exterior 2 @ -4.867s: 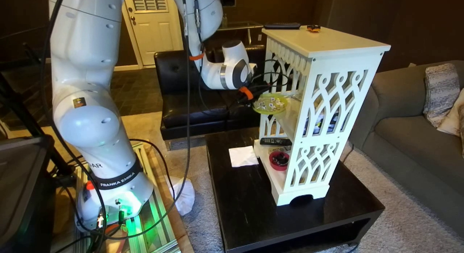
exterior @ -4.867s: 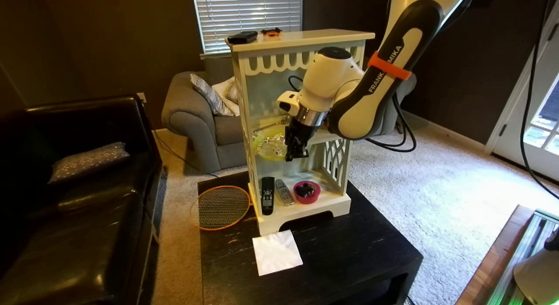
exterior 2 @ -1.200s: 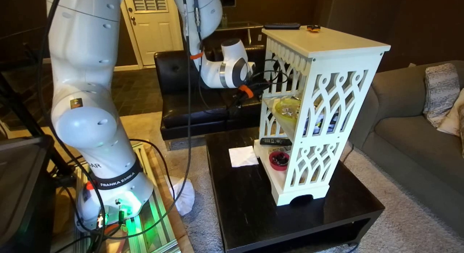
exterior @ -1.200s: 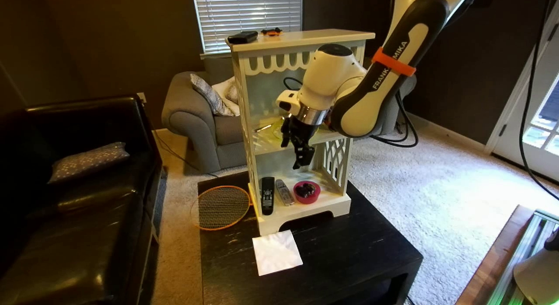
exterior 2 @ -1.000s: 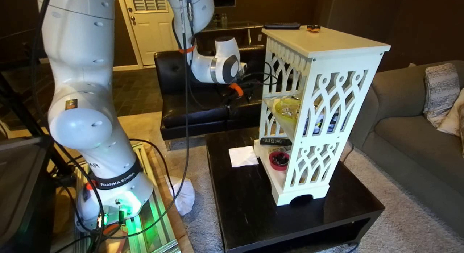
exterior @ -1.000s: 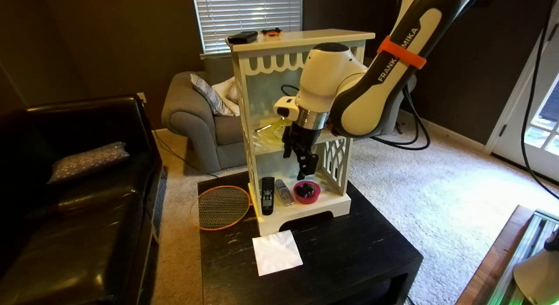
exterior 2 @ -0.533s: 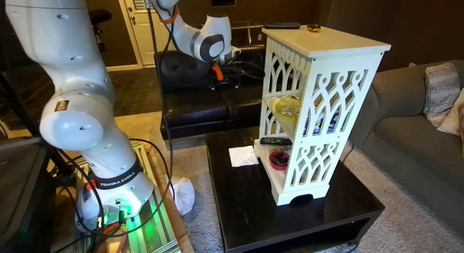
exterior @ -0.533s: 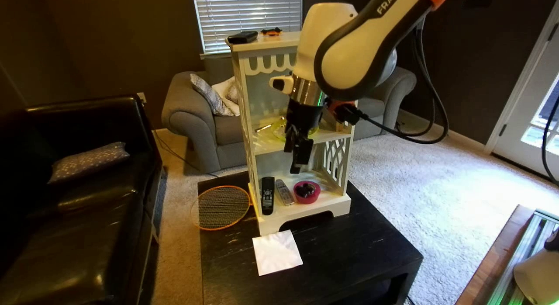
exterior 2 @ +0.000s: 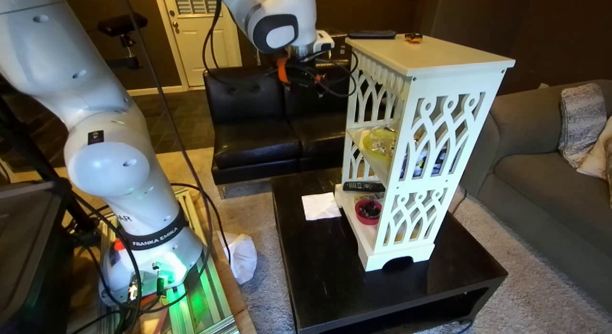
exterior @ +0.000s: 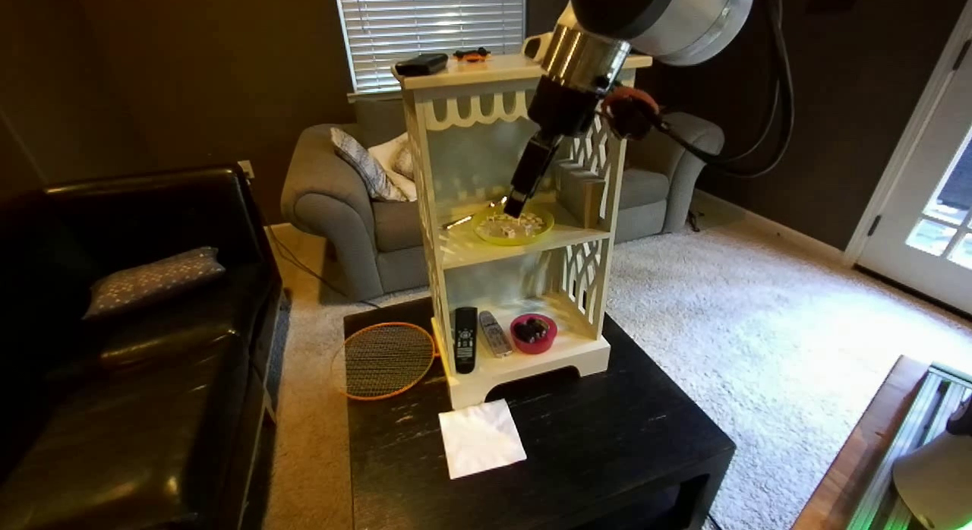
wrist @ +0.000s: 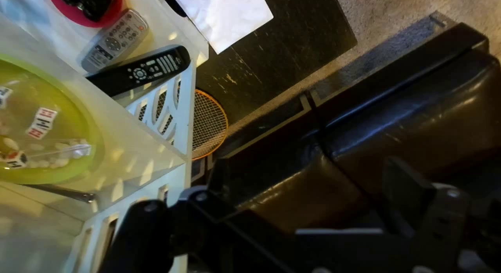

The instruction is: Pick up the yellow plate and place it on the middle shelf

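The yellow plate point(exterior: 510, 241) lies flat on the middle shelf point(exterior: 462, 252) of the cream-white unit, holding a clear bag with small tiles and pale pieces. In the wrist view, the plate point(wrist: 87, 122) is at the left edge, partly cut off. A side panel hides part of the plate point(exterior 2: 367, 146) in an exterior view. My gripper point(wrist: 313, 179) is open, its fingers wide apart with only the dark sofa seen between them. In an exterior view the gripper point(exterior: 518, 203) points down in front of the unit, overlapping the plate's far rim in the picture, apart from it.
A silver pen-like item point(exterior: 458, 222) lies beside the plate, a brown block point(exterior: 592, 203) at the shelf's right. Below sit a black remote point(exterior: 465, 340), a grey remote point(exterior: 494, 334) and a pink bowl point(exterior: 534, 344). The unit's scalloped trim point(exterior: 471, 112) hangs above. An orange-rimmed racket point(exterior: 389, 361) lies beside the unit.
About five seconds ago the gripper was at the plate, which stuck out in front of the shelf. The plate now rests farther in, let go. The gripper has backed away, risen and turned.
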### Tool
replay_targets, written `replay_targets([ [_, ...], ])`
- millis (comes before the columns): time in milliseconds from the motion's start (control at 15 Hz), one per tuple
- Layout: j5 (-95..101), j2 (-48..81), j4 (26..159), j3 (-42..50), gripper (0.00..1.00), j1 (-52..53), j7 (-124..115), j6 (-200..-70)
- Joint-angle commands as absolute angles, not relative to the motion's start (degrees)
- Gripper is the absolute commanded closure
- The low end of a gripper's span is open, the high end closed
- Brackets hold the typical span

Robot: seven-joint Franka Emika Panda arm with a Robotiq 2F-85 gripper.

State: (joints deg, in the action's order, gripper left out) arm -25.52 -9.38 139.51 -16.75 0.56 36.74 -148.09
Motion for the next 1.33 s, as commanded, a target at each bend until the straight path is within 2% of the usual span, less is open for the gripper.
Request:
replay_targets([
  [0,-26.3,-18.7,143.6,-9.1,0.0,5.0,27.9,-144.9],
  [267,-24.0,-25.2,145.4,-4.9,0.0,5.7,15.5,-143.5],
  [333,-23.4,-20.2,142.8,-3.8,0.0,7.3,20.3,-145.3],
  [400,-23.4,-21.6,143.3,-3.2,0.0,7.3,18.5,-145.1],
  [1267,-23.4,-23.6,144.7,-2.9,0.0,7.5,16.1,-144.8],
])
